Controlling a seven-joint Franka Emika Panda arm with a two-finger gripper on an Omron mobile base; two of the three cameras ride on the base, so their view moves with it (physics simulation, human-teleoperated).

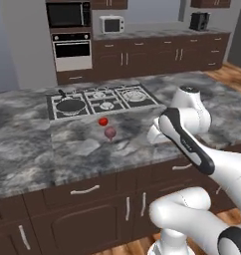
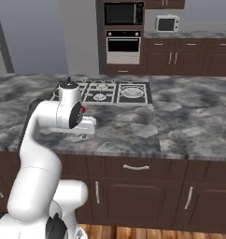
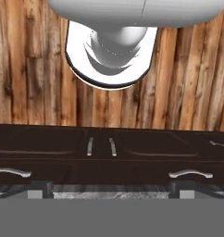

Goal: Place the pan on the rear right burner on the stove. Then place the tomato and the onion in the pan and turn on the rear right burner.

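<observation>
Stove (image 1: 115, 94): flat black cooktop with pale grey grates, set into the marbled grey counter (image 1: 23, 144), upper centre of the left base view; in the right base view it lies upper centre, just beyond the arm.
Pan (image 1: 70, 105): sits on the burner at the left end of the stove as seen in the left base view, dark inside, short black handle pointing up and away toward the back of the frame.
Rear right burner: one of the stove's burners; which one it is cannot be told from these frames.
Tomato (image 1: 103, 121): bright red ball on the counter just in front of the stove, centre of the left base view; a sliver of red shows beside the arm's wrist in the right base view.
Onion (image 1: 110, 132): dull maroon-pink ball on the counter, just below and right of the tomato, close to it but apart.
Gripper (image 3: 111, 190): fingertips (image 3: 40, 189) stand wide apart at the bottom of the hand view, nothing between them; it looks over the counter edge at dark cabinet drawers (image 3: 49, 148) and wood floor (image 3: 21, 78).
Arm: folded at right of the left base view, wrist over the counter, well apart from pan, tomato and onion.
</observation>
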